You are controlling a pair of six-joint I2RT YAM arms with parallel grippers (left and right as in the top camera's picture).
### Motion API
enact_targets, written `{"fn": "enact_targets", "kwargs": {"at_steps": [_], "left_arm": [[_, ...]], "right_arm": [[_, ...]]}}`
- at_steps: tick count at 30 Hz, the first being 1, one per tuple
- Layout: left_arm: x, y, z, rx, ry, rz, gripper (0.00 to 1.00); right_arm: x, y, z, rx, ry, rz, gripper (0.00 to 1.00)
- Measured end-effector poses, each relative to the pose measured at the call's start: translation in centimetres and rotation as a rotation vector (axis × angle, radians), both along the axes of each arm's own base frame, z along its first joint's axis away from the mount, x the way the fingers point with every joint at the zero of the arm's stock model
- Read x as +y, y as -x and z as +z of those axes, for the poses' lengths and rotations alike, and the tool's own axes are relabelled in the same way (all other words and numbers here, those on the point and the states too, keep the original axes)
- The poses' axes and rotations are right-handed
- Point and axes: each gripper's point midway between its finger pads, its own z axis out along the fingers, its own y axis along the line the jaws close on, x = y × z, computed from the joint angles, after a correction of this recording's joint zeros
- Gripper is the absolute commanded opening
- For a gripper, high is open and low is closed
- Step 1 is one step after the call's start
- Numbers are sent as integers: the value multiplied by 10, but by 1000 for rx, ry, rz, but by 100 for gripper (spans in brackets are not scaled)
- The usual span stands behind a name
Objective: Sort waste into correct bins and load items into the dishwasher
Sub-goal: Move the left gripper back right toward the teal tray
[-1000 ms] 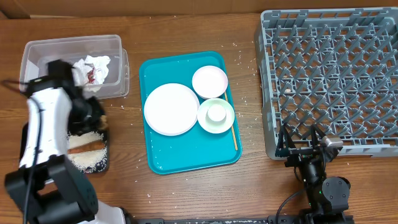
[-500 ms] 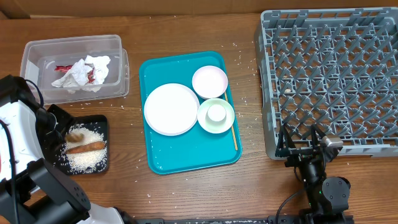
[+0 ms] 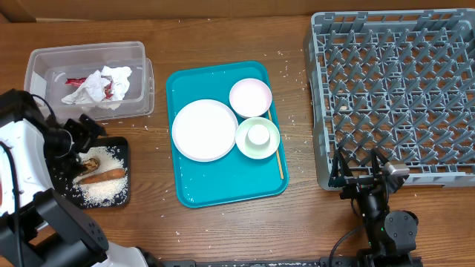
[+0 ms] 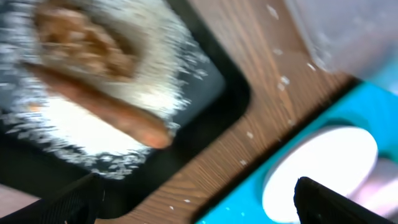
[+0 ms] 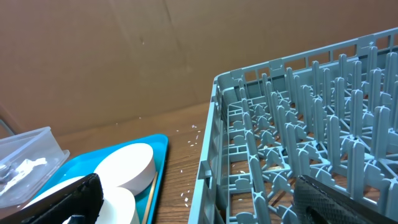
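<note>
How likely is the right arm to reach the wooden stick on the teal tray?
Probably yes. The open right gripper sits over the grey rack, with the rack's left edge and bare table between it and the wooden stick on the teal tray's right side. The bowl beside the stick may crowd its fingers.

Teal serving tray (image 3: 223, 189) with white plate (image 3: 204, 130) and bowls (image 3: 250, 97); grey dish rack (image 3: 393, 89), grid-patterned. Black tray (image 3: 121, 148) with white rice (image 3: 104, 190) and orange-brown stick (image 3: 102, 176). Clear tub (image 3: 85, 53) with white napkin (image 3: 100, 85) and red wrapper (image 3: 74, 80); table (image 3: 223, 230) brown, wood-grained.
</note>
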Motion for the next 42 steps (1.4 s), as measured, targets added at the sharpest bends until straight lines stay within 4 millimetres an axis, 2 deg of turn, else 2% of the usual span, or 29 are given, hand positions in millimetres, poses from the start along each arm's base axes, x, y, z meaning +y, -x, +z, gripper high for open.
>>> {"fn": "enact_targets", "kwargs": {"at_steps": [3, 9, 14, 20, 25, 30, 34, 38, 42], "left_arm": [[-25, -9, 3, -30, 40, -95, 100], [-93, -24, 8, -57, 73, -334, 100], [-153, -39, 7, -98, 24, -545, 100], [-207, -43, 4, -129, -81, -743, 100], [-226, -46, 3, -149, -166, -822, 100], [-230, -65, 6, -220, -258, -837, 100], [-216, -87, 11, -269, -325, -719, 100], [-195, -104, 16, -296, -347, -571, 100], [-181, -108, 17, -290, -367, -505, 100]], "right_arm": [[0, 0, 0, 0, 0, 0, 100], [0, 0, 0, 0, 0, 0, 100], [0, 0, 0, 0, 0, 0, 100], [0, 0, 0, 0, 0, 0, 100], [0, 0, 0, 0, 0, 0, 100], [-2, 0, 8, -31, -4, -11, 100], [3, 2, 31, -117, -70, 20, 100], [17, 5, 37, -114, -193, 112, 100], [23, 12, 65, -184, -379, 182, 100]]}}
